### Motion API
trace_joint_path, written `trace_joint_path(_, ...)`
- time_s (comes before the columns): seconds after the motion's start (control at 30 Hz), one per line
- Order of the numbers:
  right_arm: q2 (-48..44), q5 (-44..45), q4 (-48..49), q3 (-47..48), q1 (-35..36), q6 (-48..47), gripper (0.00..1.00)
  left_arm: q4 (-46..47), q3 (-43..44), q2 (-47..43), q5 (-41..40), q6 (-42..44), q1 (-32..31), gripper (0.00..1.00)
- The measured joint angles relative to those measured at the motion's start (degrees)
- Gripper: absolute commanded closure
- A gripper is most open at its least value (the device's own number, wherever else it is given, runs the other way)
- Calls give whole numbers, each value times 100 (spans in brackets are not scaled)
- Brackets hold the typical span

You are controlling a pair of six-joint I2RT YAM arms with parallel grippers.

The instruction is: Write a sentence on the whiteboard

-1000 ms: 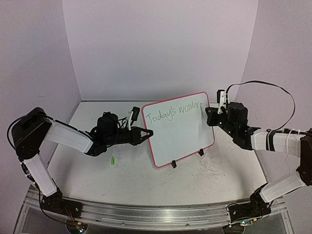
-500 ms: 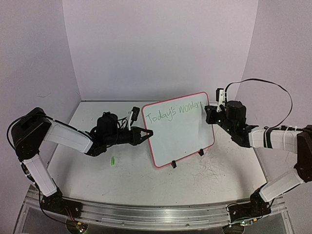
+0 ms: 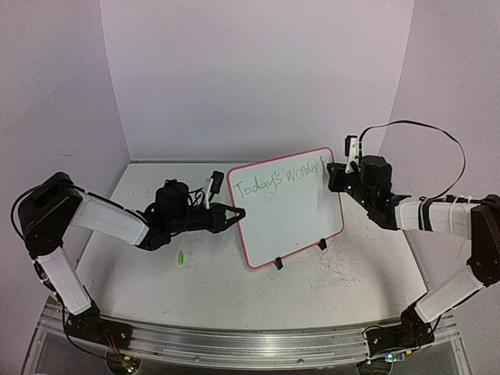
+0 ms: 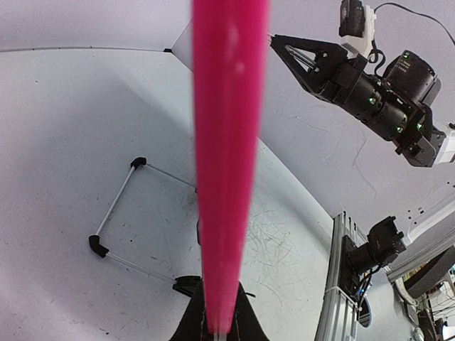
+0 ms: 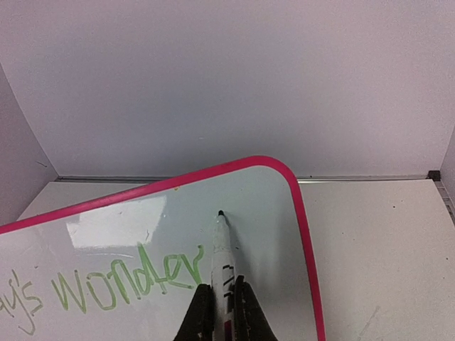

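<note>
Whiteboard (image 3: 285, 211) stands propped on its black clip feet (image 3: 277, 264) near the middle of the desk (image 3: 211, 293) in the top view. The sentence (image 3: 277, 181) slants in green along its upper edge, reading "Today's wonder" as far as the right arm allows. The left gripper (image 3: 237, 215) meets the board's left edge, and the right gripper (image 3: 331, 173) sits at the upper right corner. A small green cap (image 3: 180, 257) lies on the desk beside the left arm, well apart from the board.

Only the left wrist view shows that arm's grasp. The whiteboard's pink rim (image 4: 227, 142) runs edge-on up the picture, and the jaws of the left gripper (image 4: 217, 325) clamp it from both sides at the bottom. Thin wire legs with black tips (image 4: 135, 162) rest on the desk to its left. The right gripper (image 4: 284, 44) reaches in at the top.

The right wrist view alone shows the marker (image 5: 223, 252). It is held fast in the jaws of the right gripper (image 5: 222, 285), its dark tip on the whiteboard (image 5: 256, 188) just past the "r" of the sentence (image 5: 128, 280).
</note>
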Motion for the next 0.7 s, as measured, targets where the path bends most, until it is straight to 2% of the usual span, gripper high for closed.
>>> trace_joint_path(0.7, 20, -178, 19, -144, -10, -7, 100, 0, 0, 0, 0, -20, -2, 100)
